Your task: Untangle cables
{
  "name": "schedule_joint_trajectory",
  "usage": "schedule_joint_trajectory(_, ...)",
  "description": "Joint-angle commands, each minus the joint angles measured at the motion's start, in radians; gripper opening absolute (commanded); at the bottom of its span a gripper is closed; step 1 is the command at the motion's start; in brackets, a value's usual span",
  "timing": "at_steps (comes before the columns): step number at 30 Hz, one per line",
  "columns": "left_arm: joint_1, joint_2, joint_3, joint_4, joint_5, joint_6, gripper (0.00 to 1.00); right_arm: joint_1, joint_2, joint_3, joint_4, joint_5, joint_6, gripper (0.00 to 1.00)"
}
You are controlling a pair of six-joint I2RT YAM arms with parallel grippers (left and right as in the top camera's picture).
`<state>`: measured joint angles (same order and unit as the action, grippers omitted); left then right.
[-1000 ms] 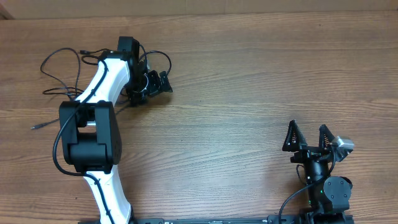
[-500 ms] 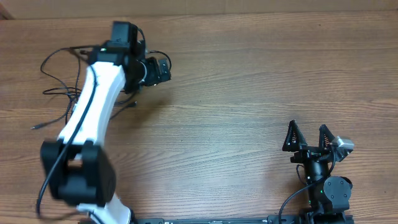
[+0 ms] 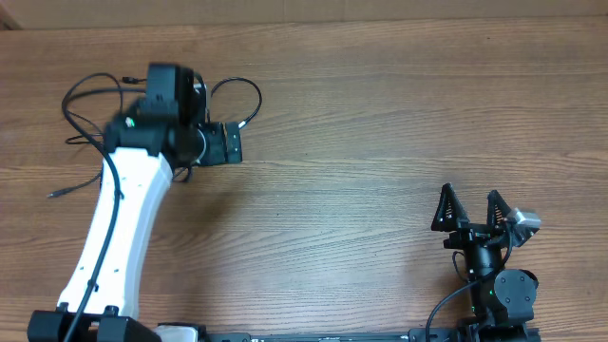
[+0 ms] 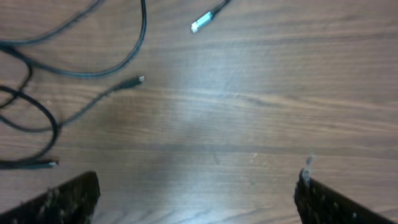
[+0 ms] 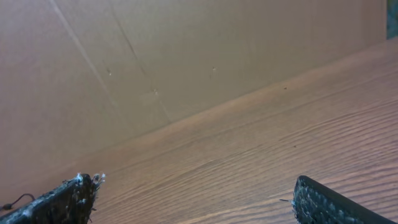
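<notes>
The cables are thin black cords lying in loose loops at the table's far left, partly hidden under my left arm. One loop curls out to the arm's right. One plug end lies off to the left. My left gripper hovers just right of them, open and empty. In the left wrist view the cords fill the upper left, with a small plug and a silver-tipped plug ahead of the open gripper. My right gripper rests open at the near right, holding nothing.
The wooden table stretches between the two arms. A brown cardboard wall stands along the table's far edge. My white left arm lies over the near-left part of the table.
My left arm has lifted up, and its gripper has shifted a little toward me and left, beside the cables. The right arm has not moved.
</notes>
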<state>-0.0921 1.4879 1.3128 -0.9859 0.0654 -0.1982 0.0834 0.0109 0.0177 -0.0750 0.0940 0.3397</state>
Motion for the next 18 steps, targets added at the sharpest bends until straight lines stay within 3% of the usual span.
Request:
schedule_joint_trajectory(1,0.002,-0.078,-0.178,0.125,-0.028,0.072,1.00,0.007,-0.008,-0.010,0.003,0.010,-0.004,1.00)
schedule_joint_trajectory(11,0.002,-0.341,-0.737,0.914,0.030,0.072,1.00,0.007,-0.008,-0.010,0.003,0.010,-0.004,1.00)
schedule_joint_trajectory(18,0.002,-0.472,-1.005,1.301,0.031,0.105,1.00,0.007,-0.008,-0.010,0.004,0.010,-0.004,1.00)
